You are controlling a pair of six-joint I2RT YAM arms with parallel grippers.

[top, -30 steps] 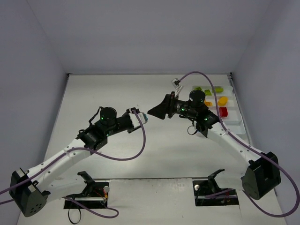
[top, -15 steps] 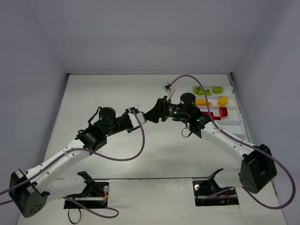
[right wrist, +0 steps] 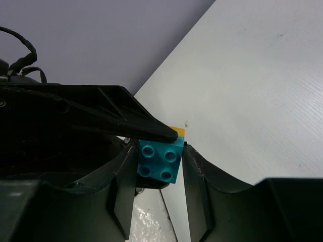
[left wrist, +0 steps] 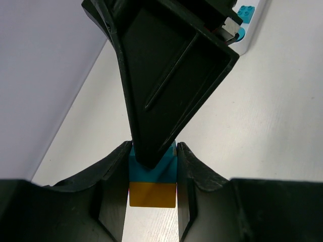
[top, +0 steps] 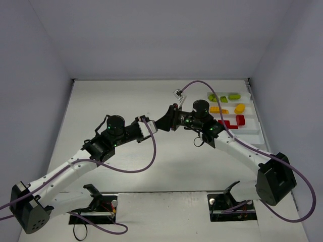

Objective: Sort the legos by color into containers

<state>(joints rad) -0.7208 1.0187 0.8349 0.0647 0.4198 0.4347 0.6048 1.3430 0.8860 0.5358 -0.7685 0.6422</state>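
Currently the left gripper (left wrist: 153, 169) and the right gripper (right wrist: 159, 166) meet nose to nose above the middle of the counter (top: 126, 101). Both pinch the same stack (left wrist: 153, 182), a cyan brick (right wrist: 159, 162) joined to a yellow-orange brick (left wrist: 153, 195): the left gripper's fingers press the stack's two sides, and the right gripper's close on the cyan brick. Well apart, at the counter's far right, the white tray (top: 251, 134) holds green legos (top: 223, 97) farthest back, yellow-orange and then red legos in the middle and cyan legos nearest.
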